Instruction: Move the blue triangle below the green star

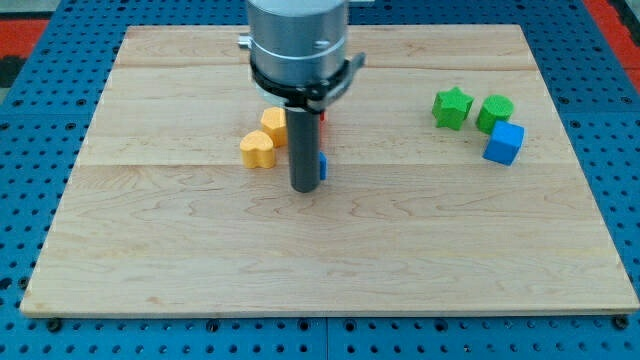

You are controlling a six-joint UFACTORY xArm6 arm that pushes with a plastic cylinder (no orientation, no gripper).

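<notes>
My tip (304, 187) rests on the wooden board (330, 260) a little to the view's left of the board's middle. It is a bare rod end with nothing to open or close, and it grips nothing.

The blue triangle (322, 167) sits tight against the rod at about 2 o'clock from my tip, on the rod's right side in the view. Only a thin blue sliver shows past the rod, so its shape cannot be read, and I cannot tell for sure whether it touches the rod or just stands beside it. A small strip of a red block (322, 116) peeks out higher up along the same side of the rod, at about 12 o'clock from the blue sliver; most of it is hidden behind the arm.

At about 10 o'clock from my tip lie two yellow-orange blocks: a heart-like one (257, 149) nearer the view's bottom and a second one (274, 124), whose shape I cannot make out, just above it and touching or nearly so.

The green star (452, 107) lies well apart, at about 2 o'clock from my tip, toward the view's right. Just beside it at 3 o'clock is a green round block (494, 112), and a blue cube (504, 143) sits at about 5 o'clock from that one, close against it.
</notes>
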